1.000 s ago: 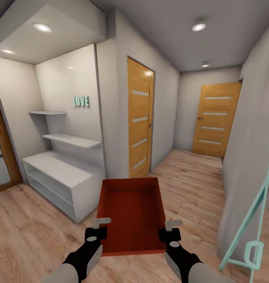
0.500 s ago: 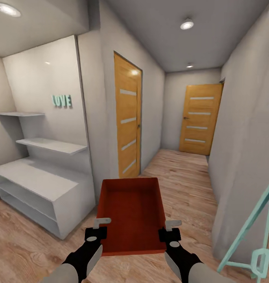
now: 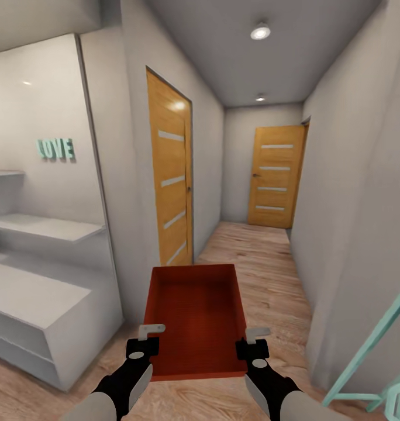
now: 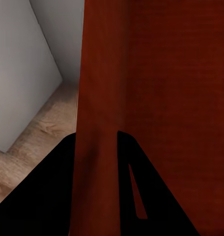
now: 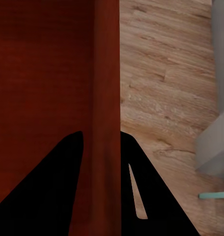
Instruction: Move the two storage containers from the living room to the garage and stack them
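One orange-red storage container (image 3: 195,316) hangs in front of me above the light wood-plank floor, open top up and nothing inside. My left gripper (image 3: 146,339) is shut on its left wall (image 4: 95,147), with a dark finger on each side of that wall. The right gripper (image 3: 254,342) pinches the right wall (image 5: 107,147) the same way. The second container is out of view, and so are the garage and its concrete floor.
A narrow corridor runs ahead with a closed wooden door (image 3: 172,181) on the left wall and another door (image 3: 275,175) at its end. A white shelf unit (image 3: 30,304) stands close at my left. A turquoise frame (image 3: 381,362) leans at the right wall.
The camera has moved forward and turned: the shelf unit slid left and the corridor doors came nearer. The container and both grippers kept their places in the picture.
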### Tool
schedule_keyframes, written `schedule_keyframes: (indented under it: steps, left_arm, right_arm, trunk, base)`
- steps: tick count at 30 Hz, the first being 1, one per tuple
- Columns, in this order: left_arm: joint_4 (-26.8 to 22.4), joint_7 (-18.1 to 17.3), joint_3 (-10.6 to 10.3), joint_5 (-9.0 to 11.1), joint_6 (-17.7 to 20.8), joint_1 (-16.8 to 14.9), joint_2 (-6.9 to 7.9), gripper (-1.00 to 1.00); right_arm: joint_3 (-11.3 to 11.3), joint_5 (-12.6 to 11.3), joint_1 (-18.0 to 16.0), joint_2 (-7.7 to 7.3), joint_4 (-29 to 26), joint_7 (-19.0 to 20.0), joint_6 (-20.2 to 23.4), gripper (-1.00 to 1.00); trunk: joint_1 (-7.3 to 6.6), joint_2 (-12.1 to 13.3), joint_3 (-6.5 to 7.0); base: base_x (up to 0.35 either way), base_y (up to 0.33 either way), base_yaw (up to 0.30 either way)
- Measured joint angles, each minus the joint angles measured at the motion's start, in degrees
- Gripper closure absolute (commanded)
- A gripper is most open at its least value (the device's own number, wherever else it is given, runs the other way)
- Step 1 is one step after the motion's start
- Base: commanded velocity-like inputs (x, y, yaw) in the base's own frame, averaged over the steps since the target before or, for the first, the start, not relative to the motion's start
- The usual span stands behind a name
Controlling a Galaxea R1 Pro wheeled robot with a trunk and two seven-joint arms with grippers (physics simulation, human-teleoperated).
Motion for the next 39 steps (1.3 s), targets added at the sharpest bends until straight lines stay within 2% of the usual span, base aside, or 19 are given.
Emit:
schedule_keyframes:
  steps: [21, 34, 39]
  left_arm:
    - [0.0, 0.0, 0.0, -0.1, 0.0, 0.0, -0.01, 1.0]
    - [0.0, 0.0, 0.0, -0.1, 0.0, 0.0, 0.0, 1.0]
    - [0.0, 0.0, 0.0, -0.1, 0.0, 0.0, 0.01, 1.0]
  right_arm:
    - [0.0, 0.0, 0.0, 0.0, 0.0, 0.0, 0.0, 1.0]
    - [0.0, 0.0, 0.0, 0.0, 0.0, 0.0, 0.0, 1.0]
    - [-0.1, 0.0, 0.0, 0.01, 0.0, 0.0, 0.0, 1.0]
  trunk:
    - [0.0, 0.0, 0.0]
    - [0.0, 0.0, 0.0]
    - [0.0, 0.0, 0.0]
  base:
    - [0.309, 0.177, -0.243]
    - [0.321, 0.025, -0.242]
    - [0.323, 0.0, -0.084]
